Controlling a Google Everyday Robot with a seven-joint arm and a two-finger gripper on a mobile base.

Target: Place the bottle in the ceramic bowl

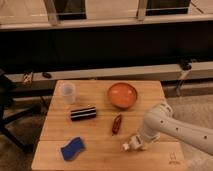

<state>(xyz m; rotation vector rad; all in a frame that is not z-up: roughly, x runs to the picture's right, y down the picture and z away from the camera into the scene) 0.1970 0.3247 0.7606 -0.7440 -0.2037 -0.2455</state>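
Bottle lies on the wooden table, poking out from under the gripper. I cannot tell if the gripper has hold of it.

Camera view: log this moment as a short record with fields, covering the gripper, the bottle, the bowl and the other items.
gripper: front right of the table, low at the bottle
bottle: down at the table surface by the gripper's tip, outside the bowl
ceramic bowl: back right, nothing visible in it
other items: translucent cup back left; dark striped cylinder centre-left; dark red slender object in the middle; blue sponge front left
task status: bottle not yet in the bowl
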